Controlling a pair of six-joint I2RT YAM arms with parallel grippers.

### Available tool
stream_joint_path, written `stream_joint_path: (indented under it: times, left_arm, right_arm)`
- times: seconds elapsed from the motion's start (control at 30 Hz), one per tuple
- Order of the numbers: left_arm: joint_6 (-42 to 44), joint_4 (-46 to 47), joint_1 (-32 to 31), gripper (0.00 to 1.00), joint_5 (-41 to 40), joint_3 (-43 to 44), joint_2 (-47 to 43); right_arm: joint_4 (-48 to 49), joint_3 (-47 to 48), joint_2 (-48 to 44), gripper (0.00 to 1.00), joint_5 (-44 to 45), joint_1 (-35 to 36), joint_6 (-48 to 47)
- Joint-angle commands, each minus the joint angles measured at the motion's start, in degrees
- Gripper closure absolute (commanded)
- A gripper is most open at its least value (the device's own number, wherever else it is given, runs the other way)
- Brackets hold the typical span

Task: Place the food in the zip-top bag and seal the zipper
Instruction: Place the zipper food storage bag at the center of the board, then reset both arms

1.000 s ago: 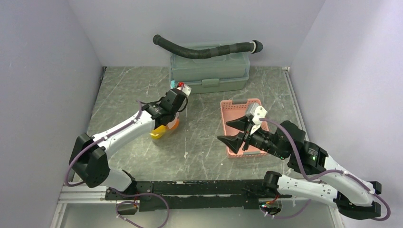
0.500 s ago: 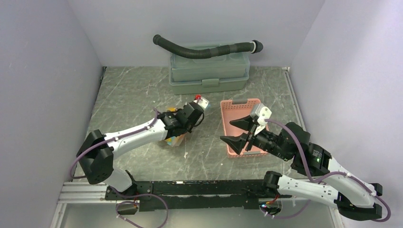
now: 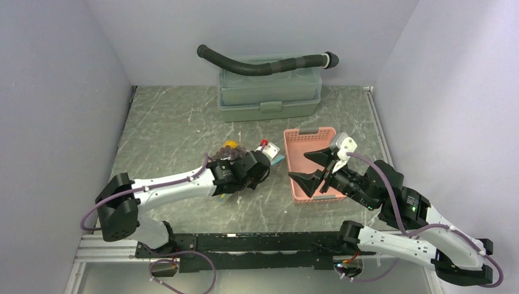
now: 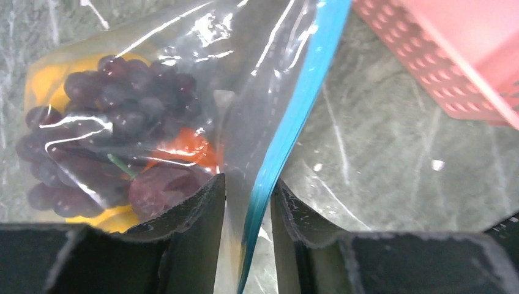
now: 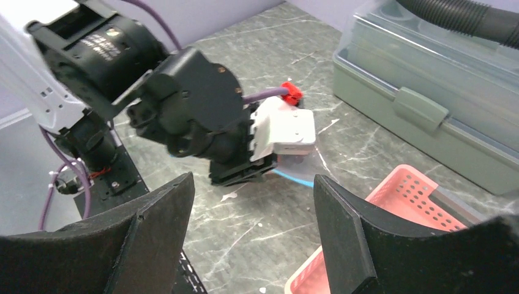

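Left claw [image 4: 248, 191] parted astride zipper [image 4: 306, 92]; right claw [image 5: 252, 180] wide open; one grape bunch [image 4: 116, 104] bagged.

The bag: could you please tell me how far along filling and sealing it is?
Done: the grapes, an orange piece and a yellow piece lie inside the bag. In hand: the left gripper straddles the blue zipper, jaws slightly apart, not pinching it. The right gripper hangs open and empty by the basket. Left: pressing the zipper shut; whether any of it is sealed cannot be told.
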Motion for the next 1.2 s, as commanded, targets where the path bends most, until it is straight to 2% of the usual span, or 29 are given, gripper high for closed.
stream_joint_path:
  times: [0.0, 0.23, 0.4, 0.67, 0.8, 0.83, 0.87, 1.03, 1.17]
  left_arm:
    - [-3.4, 0.6, -3.6, 0.61, -0.5, 0.1, -3.9]
    - [-3.9, -0.8, -7.9, 0.52, -0.8, 1.0, -8.2]
    - [-4.4, -3.0, -8.9, 0.49, -2.2, 2.1, -12.8]
    - [-5.4, -9.6, -8.9, 0.34, -9.4, 3.0, -19.2]
    - [-5.9, -14.1, -8.8, 0.14, -11.7, 4.2, -21.6]
    - [-5.9, -14.9, -8.8, 0.03, -12.2, 4.3, -22.3]
    - [-5.8, -15.4, -8.8, 0.01, -12.3, 4.3, -23.1]
    - [-6.4, -19.3, -6.9, 0.0, -13.0, 5.2, -26.0]
    - [-6.5, -22.0, -0.7, 0.0, -12.4, 5.7, -28.4]
  right_arm:
    - [0.4, -0.5, -1.1, 0.25, 4.0, 0.0, 1.2]
    - [1.1, -1.2, -0.9, 0.24, 5.0, -0.1, 2.6]
    - [1.9, -2.1, -0.8, 0.24, 6.8, 0.0, 4.2]
    - [2.5, -3.8, 0.5, 0.19, 12.1, 0.0, 8.1]
    - [0.3, -3.3, 2.8, 0.17, 13.5, 0.0, 9.3]
    - [0.1, -3.4, 3.3, 0.16, 13.8, 0.0, 9.7]
    - [0.1, -3.6, 3.8, 0.15, 14.3, 0.0, 10.0]
    - [2.7, -5.9, 5.5, 0.1, 15.4, -0.7, 10.1]
    - [3.7, -5.8, 7.7, 0.08, 12.0, -4.7, 9.9]
